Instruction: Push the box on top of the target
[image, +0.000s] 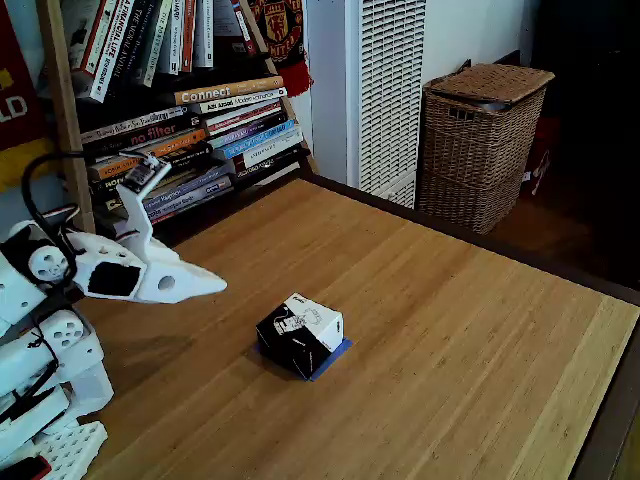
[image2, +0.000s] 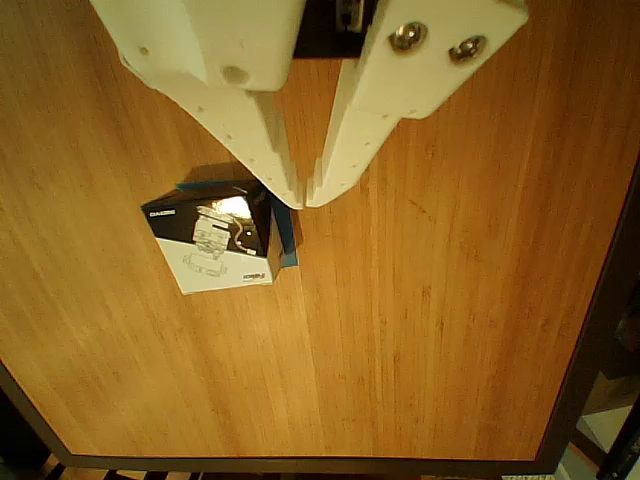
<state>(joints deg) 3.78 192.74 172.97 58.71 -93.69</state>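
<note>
On the wooden table (image: 450, 330), the box (image: 300, 333) sits over the target (image: 338, 352). Gripper (image2: 303, 200) hovers beside it, fingers nearly together, holding nothing

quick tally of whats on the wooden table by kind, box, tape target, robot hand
box: 1
blue tape target, mostly covered by the box: 1
hand, fingertips close together above the table: 1
total: 3
</note>
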